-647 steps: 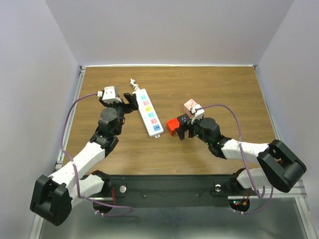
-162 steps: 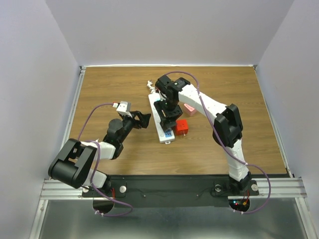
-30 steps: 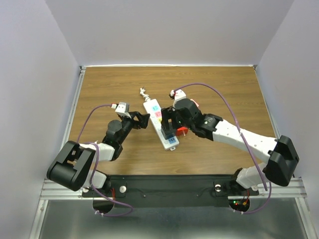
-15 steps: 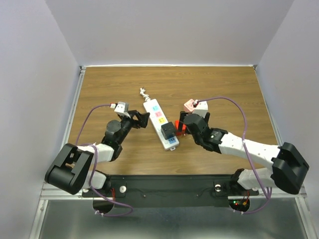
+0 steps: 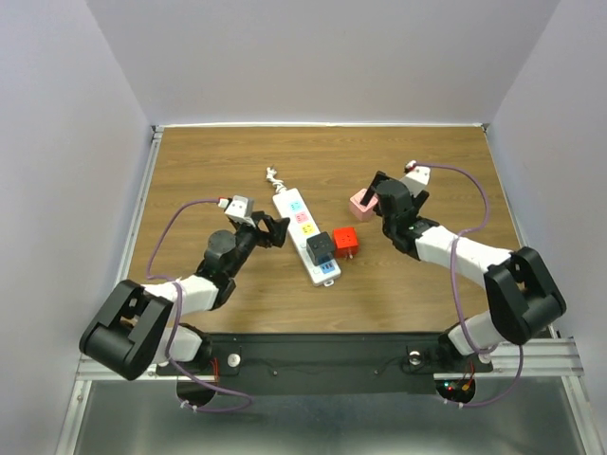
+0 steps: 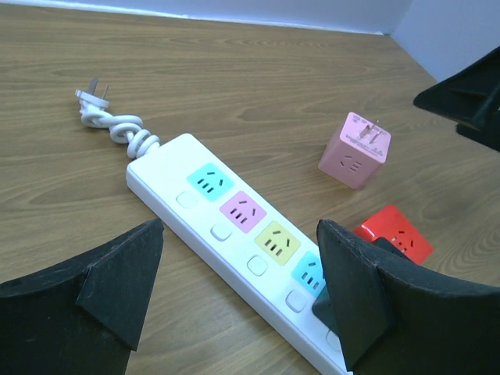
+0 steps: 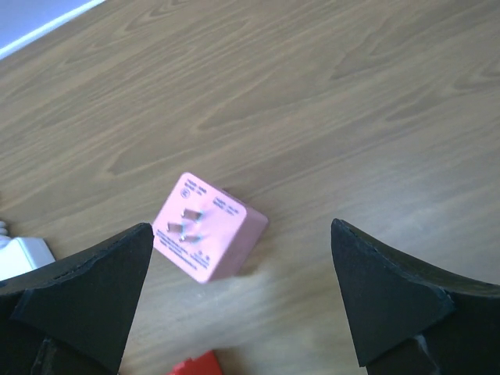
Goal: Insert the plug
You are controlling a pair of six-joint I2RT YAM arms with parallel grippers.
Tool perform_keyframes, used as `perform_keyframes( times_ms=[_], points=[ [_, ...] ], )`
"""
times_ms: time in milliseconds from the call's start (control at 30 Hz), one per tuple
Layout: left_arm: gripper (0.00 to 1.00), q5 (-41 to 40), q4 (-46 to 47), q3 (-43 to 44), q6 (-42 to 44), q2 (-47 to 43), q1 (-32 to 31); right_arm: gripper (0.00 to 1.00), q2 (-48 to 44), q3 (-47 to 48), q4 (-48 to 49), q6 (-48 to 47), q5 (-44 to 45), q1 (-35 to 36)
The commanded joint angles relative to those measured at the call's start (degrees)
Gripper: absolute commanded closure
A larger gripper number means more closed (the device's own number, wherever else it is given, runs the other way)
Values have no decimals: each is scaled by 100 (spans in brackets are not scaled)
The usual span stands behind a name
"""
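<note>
A white power strip [image 5: 296, 223] with coloured sockets lies mid-table. A black plug [image 5: 319, 248] sits in its near socket. A red cube plug [image 5: 345, 242] lies just right of it. A pink cube plug [image 5: 360, 204] lies further back, prongs up. My left gripper [image 5: 274, 230] is open and empty, just left of the strip; in the left wrist view the strip [image 6: 226, 223] lies between its open fingers [image 6: 117, 273]. My right gripper [image 5: 379, 196] is open and empty beside the pink plug, which shows in the right wrist view [image 7: 207, 226] ahead of the left finger.
The strip's coiled white cord and plug [image 5: 273, 176] lie at its far end. The left wrist view also shows the pink plug [image 6: 354, 150] and the red plug [image 6: 393, 233]. A raised rim [image 5: 150, 190] runs along the table's left side.
My right gripper has left the black plug in the strip and swung back and right, ending open by the pink plug. The left arm has moved lower.
</note>
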Motion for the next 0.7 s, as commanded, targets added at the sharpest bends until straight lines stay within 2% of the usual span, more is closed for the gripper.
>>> perform_keyframes(
  times_ms=[0,133,300,667],
  points=[
    [10,-441,-358,290,165,-545,-143,0,332,-88,1349,-123,-1073,-360],
    [10,-575,-676,264,121,-958,-178,0,579,-229,1868,-334,-1697,-579],
    [10,-628,-887,229,77,-1250,-196,0,763,-650,2571,69,-2664,-1045],
    [10,-847,-896,369,217,-837,-249,0,1773,-458,3143,237,-3122,-1169]
  ],
)
